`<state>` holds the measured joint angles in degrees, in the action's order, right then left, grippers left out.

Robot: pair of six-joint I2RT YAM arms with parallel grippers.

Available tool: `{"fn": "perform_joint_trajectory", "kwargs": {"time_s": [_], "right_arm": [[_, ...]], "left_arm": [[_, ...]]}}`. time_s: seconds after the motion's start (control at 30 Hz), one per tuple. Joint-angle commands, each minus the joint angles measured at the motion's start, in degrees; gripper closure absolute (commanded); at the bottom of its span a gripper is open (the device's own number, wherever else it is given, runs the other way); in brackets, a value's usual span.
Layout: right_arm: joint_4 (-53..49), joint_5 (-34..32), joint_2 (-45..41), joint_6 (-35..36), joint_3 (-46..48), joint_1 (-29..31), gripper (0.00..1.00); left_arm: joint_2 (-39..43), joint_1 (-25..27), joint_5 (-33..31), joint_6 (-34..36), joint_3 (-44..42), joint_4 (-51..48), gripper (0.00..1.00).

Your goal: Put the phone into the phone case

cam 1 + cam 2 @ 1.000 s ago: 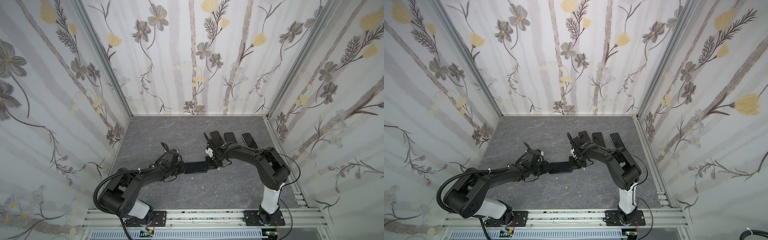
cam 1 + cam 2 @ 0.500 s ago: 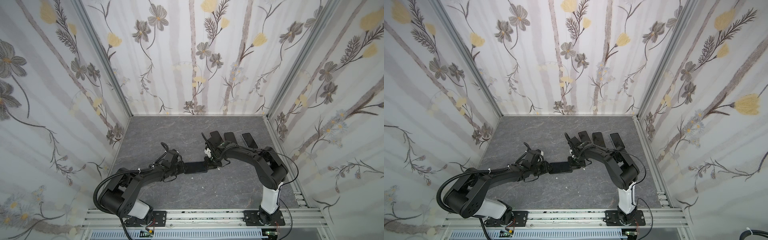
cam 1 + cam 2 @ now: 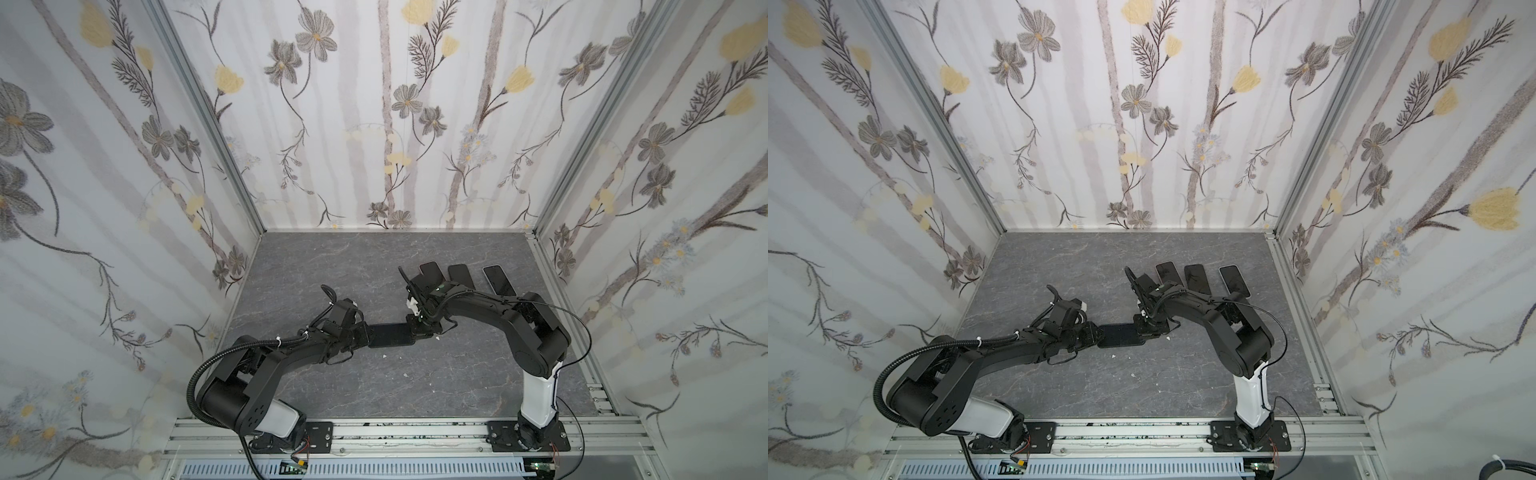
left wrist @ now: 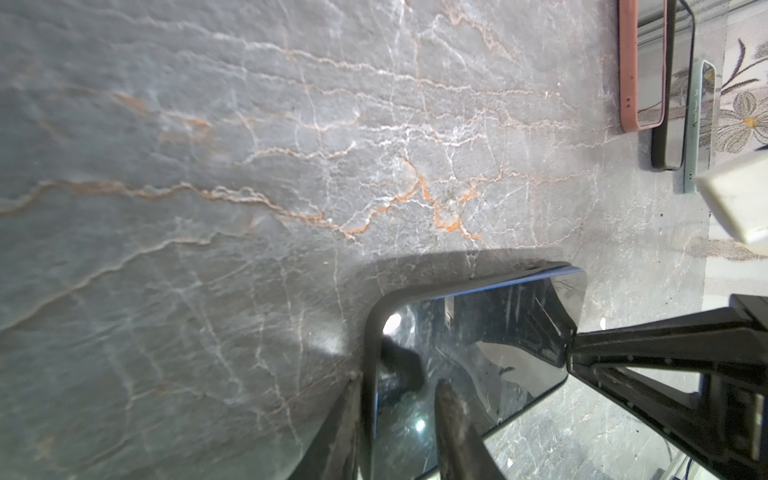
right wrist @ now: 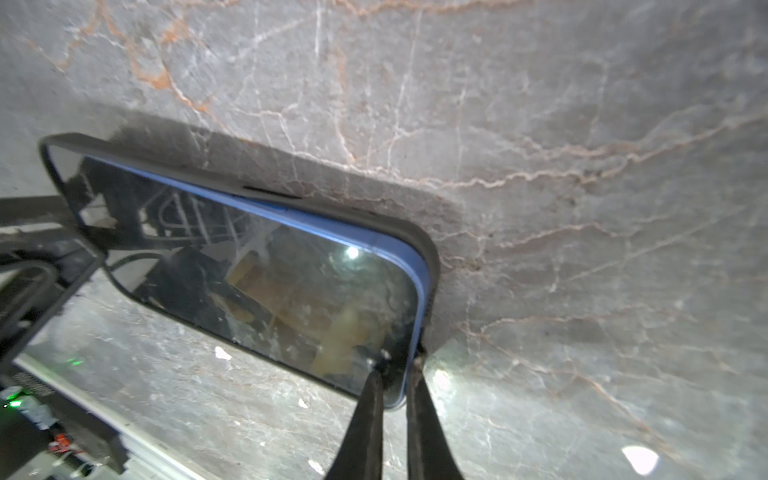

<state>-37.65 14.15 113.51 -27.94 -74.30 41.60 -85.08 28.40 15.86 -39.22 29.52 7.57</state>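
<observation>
A blue-edged phone (image 3: 390,334) (image 3: 1121,334) with a dark screen (image 5: 291,282) lies partly in a black phone case (image 5: 432,249) (image 4: 374,316) mid-table. The blue edge stands above the case rim along one long side and the right end. My left gripper (image 3: 365,334) (image 3: 1098,334) (image 4: 399,382) is part open around the case's left end, one finger under it and one on the screen (image 4: 478,353). My right gripper (image 3: 417,330) (image 3: 1142,328) (image 5: 397,365) is shut on the phone's right-end corner.
Three more cased phones lie side by side at the back right (image 3: 430,272) (image 3: 459,276) (image 3: 496,280), close behind the right arm. In the left wrist view they show as a pink case (image 4: 642,66), a dark one (image 4: 673,104) and a pale green one (image 4: 700,124). Flowered walls enclose the table on three sides.
The right arm has shifted slightly toward the back left, its gripper staying at the phone's right end. Phone, case and left arm have not moved.
</observation>
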Motion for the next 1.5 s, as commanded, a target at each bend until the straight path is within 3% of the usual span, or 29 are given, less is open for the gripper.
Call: {"fn": "perform_joint_trajectory", "kwargs": {"time_s": [0.0,0.27,0.43,0.83,1.47], "right_arm": [[-5.2,-12.9,2.5,0.0,-0.8,1.0,0.87],[-9.5,-11.9,-3.2,-0.1,-8.3,1.7,0.73],[-8.8,-11.0,-3.3,0.4,-8.6,1.6,0.72],[-6.1,-10.4,1.1,0.5,-10.7,1.1,0.91],[-7.8,-11.2,6.3,1.7,-9.9,0.8,0.89]], "left_arm": [[-0.9,0.0,-2.2,-0.2,-0.7,-8.8,0.66],[-0.6,-0.1,-2.6,-0.2,-1.0,-8.7,0.66],[-0.7,-0.1,-2.5,-0.2,-0.9,-8.6,0.66],[-0.6,-0.2,-2.4,0.0,-1.0,-9.1,0.66],[-0.7,-0.5,-2.4,0.6,-0.9,-9.1,0.66]]}}
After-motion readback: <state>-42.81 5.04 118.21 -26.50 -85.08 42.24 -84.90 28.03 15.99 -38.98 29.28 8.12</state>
